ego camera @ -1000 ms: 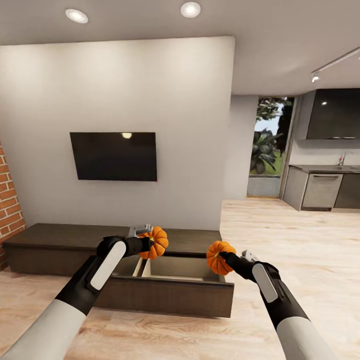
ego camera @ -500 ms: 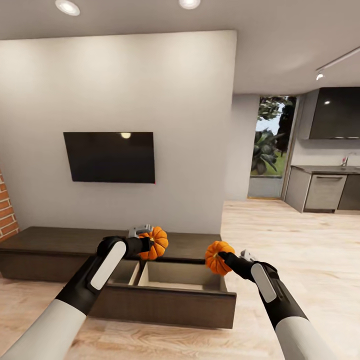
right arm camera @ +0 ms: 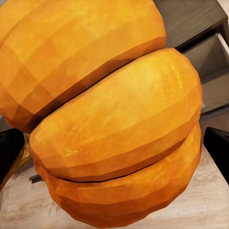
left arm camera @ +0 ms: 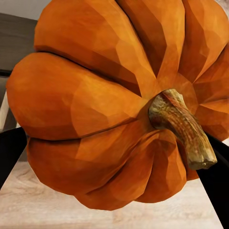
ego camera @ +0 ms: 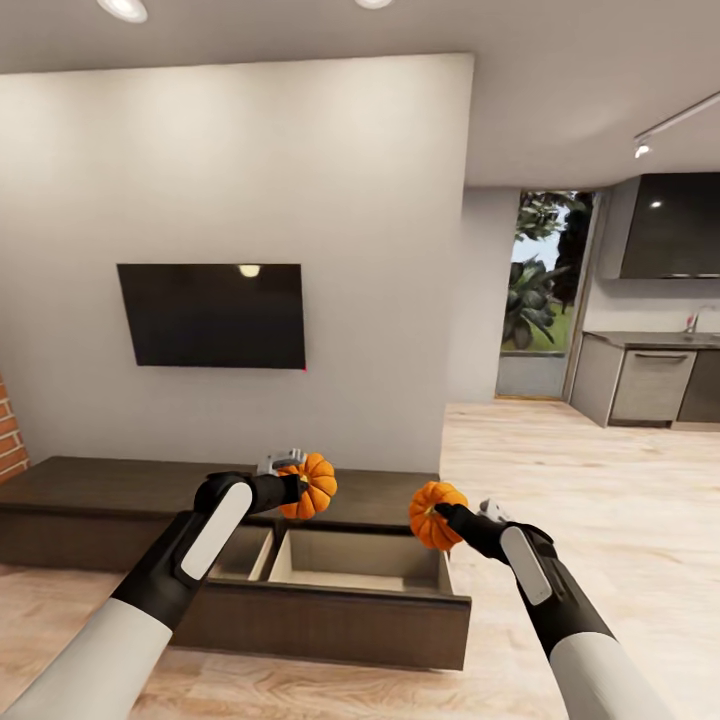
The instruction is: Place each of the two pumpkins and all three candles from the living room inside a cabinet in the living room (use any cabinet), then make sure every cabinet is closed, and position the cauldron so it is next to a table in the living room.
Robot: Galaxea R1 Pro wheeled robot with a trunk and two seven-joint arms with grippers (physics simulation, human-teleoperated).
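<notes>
My left gripper (ego camera: 296,484) is shut on an orange ribbed pumpkin (ego camera: 312,486), held above the left part of the open drawer. A second pumpkin (ego camera: 434,514) sits in my right gripper (ego camera: 447,516), which is shut on it over the drawer's right end. The left wrist view has its pumpkin (left arm camera: 114,100) close up with a brown stem; the right wrist view has the other pumpkin (right arm camera: 109,114) side-on. The cabinet (ego camera: 90,495) is a long low dark-brown unit under the wall TV, with one wide drawer (ego camera: 340,620) pulled out, its pale interior bare. Candles, cauldron and table are out of view.
A black TV (ego camera: 212,315) hangs on the grey wall above the cabinet. A brick edge (ego camera: 10,440) shows at the far left. To the right, wood floor (ego camera: 600,480) leads to a kitchen with grey cabinets (ego camera: 650,385) and a glass door (ego camera: 540,295).
The whole view has shifted: the cabinet and open drawer sit a little lower and nearer, the TV further left. Both grippers keep the same hold on their pumpkins.
</notes>
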